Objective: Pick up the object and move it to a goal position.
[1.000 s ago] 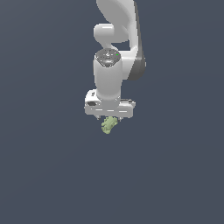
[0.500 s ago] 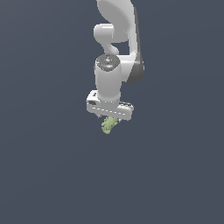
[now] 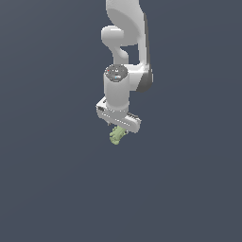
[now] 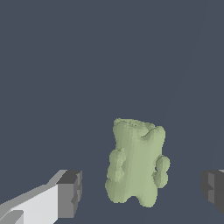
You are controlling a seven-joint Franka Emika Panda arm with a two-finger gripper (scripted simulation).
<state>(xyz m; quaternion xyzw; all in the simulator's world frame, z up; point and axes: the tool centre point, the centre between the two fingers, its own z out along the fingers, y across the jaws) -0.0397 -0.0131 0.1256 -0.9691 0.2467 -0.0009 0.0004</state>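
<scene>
The object (image 3: 116, 136) is a small pale olive-green lumpy figurine, like a bear, lying on the dark grey floor. In the wrist view the object (image 4: 135, 162) lies between the two dark finger pads (image 4: 70, 194), with a gap on each side and neither pad touching it. My white gripper (image 3: 119, 127) hangs straight down right over the object, at the end of the upright white arm. The gripper (image 4: 142, 192) is open and holds nothing.
A flat, uniform dark grey floor (image 3: 56, 189) fills both views. No other objects, containers or goal marker show.
The gripper has come down a little and twisted about its vertical axis over the object. The object has stayed where it was.
</scene>
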